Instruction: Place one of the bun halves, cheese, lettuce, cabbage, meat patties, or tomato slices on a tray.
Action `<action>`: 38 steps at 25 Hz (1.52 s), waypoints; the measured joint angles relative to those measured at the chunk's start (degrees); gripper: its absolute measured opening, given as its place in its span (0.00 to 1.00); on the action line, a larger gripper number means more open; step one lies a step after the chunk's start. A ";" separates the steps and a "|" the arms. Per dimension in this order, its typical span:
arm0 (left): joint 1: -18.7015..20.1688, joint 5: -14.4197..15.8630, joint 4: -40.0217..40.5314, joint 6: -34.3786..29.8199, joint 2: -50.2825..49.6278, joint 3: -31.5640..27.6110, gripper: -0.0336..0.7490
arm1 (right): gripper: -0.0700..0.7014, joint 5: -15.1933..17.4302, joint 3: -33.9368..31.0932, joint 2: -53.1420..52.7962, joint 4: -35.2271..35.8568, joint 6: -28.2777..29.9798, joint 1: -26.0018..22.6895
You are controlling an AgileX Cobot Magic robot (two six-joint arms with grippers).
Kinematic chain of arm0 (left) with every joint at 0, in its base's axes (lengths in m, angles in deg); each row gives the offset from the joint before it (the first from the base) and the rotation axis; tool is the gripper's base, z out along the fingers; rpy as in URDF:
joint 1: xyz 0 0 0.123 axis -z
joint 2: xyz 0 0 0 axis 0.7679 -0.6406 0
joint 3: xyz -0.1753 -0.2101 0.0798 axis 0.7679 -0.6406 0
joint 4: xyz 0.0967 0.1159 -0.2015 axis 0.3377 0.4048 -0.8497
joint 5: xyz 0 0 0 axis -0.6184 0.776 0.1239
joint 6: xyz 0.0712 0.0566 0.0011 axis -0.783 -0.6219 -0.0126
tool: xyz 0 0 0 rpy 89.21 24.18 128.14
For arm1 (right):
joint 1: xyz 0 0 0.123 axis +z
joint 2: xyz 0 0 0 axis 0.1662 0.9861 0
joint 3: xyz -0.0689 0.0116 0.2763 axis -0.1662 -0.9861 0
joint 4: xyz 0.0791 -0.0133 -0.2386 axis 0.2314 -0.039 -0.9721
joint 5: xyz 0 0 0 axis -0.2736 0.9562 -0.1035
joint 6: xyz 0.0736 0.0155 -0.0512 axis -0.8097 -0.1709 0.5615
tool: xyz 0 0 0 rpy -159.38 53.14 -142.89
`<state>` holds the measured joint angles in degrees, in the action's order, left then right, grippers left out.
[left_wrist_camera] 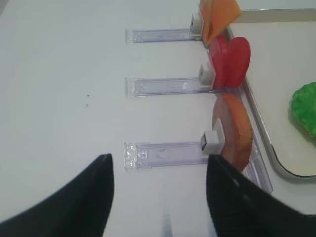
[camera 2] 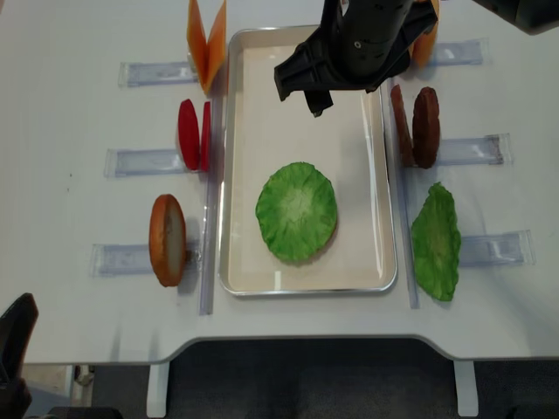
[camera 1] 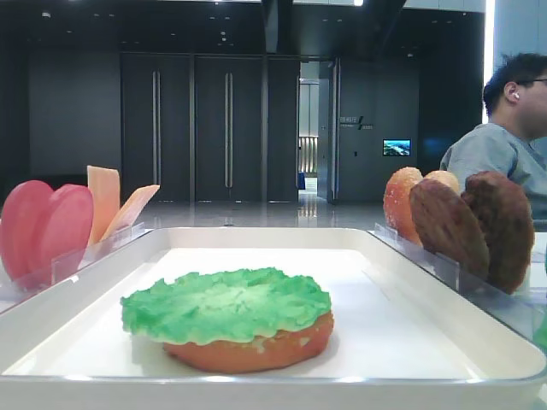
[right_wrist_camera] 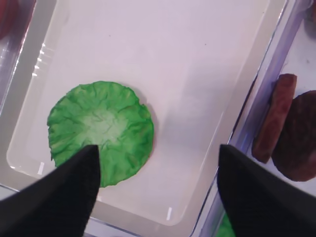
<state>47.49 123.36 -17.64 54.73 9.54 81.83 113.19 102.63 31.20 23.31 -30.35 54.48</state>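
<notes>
Bun half (camera 1: 256, 348) mostly under lettuce (camera 1: 226, 303)

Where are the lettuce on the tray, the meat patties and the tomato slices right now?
lettuce on the tray (camera 2: 296, 210): overhead exterior view, centre of the leaf.
meat patties (camera 2: 426, 127): overhead exterior view, edge of the darker patty standing right of the tray.
tomato slices (left_wrist_camera: 231, 61): left wrist view, red face of the upright slices.

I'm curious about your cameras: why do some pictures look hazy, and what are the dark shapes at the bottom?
Right wrist view: the tray is washed out pale with small glints along its rim, and the dark blurred shapes are the open right pincer, too near to focus. Left wrist view: the same holds for the left pincer. Low exterior view: the background is dim, while the lettuce is brightly lit.
</notes>
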 joint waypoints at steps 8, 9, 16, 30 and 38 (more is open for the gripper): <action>0.00 -0.02 0.00 0.00 0.00 0.00 0.62 | 0.72 0.05 0.00 -1.46 -1.19 4.03 -6.99; 0.00 -0.02 0.00 -0.01 0.00 0.00 0.62 | 0.72 0.05 0.00 -1.85 -1.19 4.75 -9.08; 0.00 -0.07 0.00 -0.01 0.00 0.00 0.62 | 0.72 0.05 0.00 -3.86 -1.38 10.95 -22.41; 0.00 -0.07 0.00 -0.01 0.00 0.00 0.62 | 0.72 0.05 0.00 -4.16 -1.31 20.76 -46.05; 0.00 -0.07 0.00 -0.01 0.00 0.00 0.62 | 0.72 0.05 0.00 -4.45 3.18 22.74 -51.57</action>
<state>47.49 123.29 -17.64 54.71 9.54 81.83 113.23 102.63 26.75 26.49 -7.61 2.91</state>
